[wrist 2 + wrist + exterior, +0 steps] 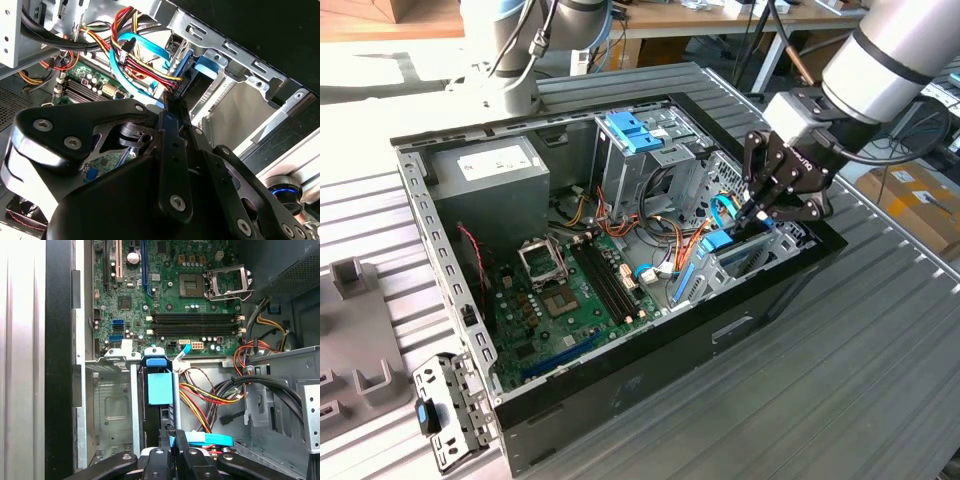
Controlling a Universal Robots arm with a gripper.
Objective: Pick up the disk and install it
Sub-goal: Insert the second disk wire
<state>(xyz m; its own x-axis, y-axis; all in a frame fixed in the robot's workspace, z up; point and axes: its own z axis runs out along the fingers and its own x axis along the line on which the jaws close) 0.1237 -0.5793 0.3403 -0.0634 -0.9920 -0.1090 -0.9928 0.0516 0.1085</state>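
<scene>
The pincer (pixel 752 212) hangs inside the open computer case (pixel 620 400), over the drive bay (pixel 745 255) at the case's end toward the exterior view's right. In both wrist views its 2 black fingers (pixel 172 437) stand close together at the blue-railed edge of the disk (pixel 160 390), which sits upright in that bay with its blue tab (pixel 155 361) toward the motherboard (pixel 185 290); I cannot tell whether the fingers actually clamp it or only touch it. In the second wrist view the fingertips (pixel 172 107) meet the disk's dark edge beside the blue and red-yellow cables (pixel 140 62). The grey power supply (pixel 485 170) fills the far corner of the case, well apart from the bay. The case rests on a ribbed metal counter (pixel 880 350).
</scene>
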